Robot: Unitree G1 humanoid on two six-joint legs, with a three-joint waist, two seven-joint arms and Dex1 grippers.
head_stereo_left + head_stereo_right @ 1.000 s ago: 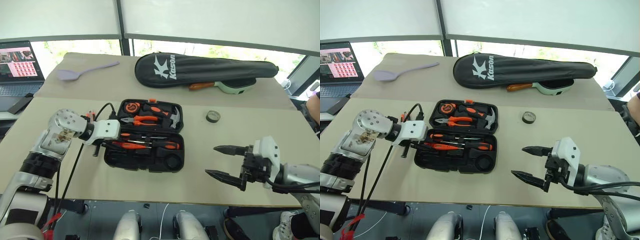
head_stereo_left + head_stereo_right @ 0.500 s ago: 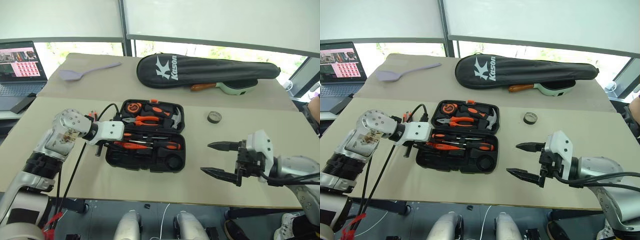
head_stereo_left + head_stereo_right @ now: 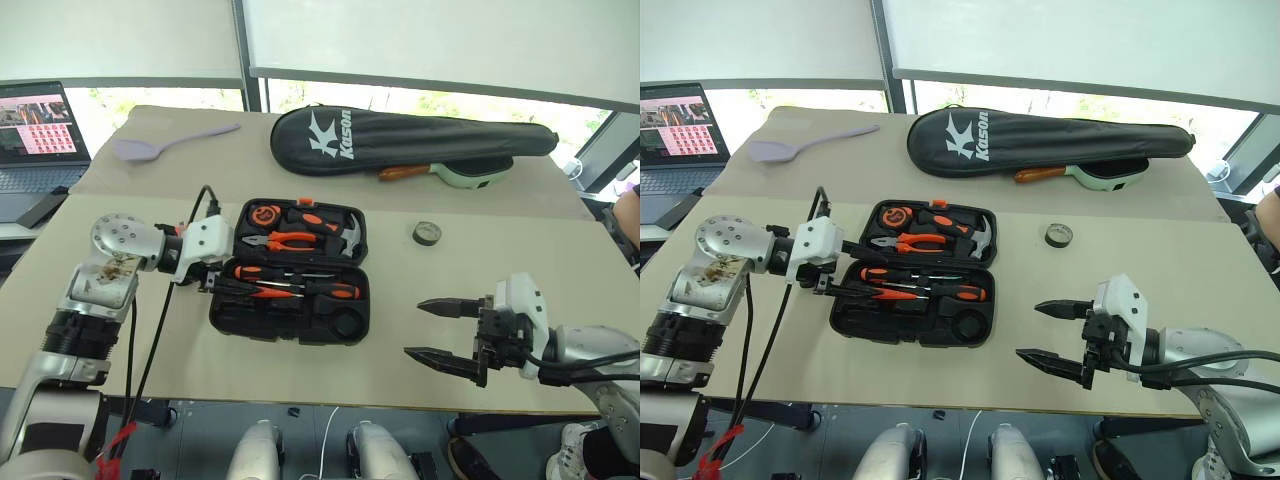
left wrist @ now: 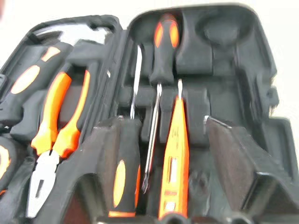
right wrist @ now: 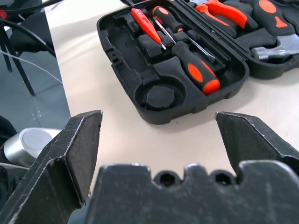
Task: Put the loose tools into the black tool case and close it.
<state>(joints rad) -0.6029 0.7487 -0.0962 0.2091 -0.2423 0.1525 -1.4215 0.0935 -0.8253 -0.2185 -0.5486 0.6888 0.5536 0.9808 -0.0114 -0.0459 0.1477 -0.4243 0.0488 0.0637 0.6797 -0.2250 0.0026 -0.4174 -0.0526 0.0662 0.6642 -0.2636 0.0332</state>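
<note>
The black tool case [image 3: 290, 272] was seen lying open on the beige table [image 3: 500, 290], its two halves flat and its small orange latch at the far edge. In the far half, orange-handled pliers [image 3: 288, 240], a steel hammer [image 3: 345, 236] and an orange-and-black tool were seated. In the near half, two black-and-orange screwdrivers [image 3: 325, 289] and a slim orange tester pen [image 4: 173, 158] were laid in their recesses, while a round recess [image 5: 159, 97] near the case's right end held nothing. A small dark tape roll [image 3: 427, 233] was left on the table to the right of the case, well apart from it.

The left gripper [image 3: 845, 270] was held at the case's left edge, above the handle ends of the tools; its fingers [image 4: 233, 163] were spread apart, nothing being clamped between them. The right gripper [image 3: 440, 330] was held above the table's near edge, right of the case, its jaws wide apart and empty.

At the far side, a black Kason racket bag [image 3: 400, 140] and a lilac spatula [image 3: 165, 143] were laid.
</note>
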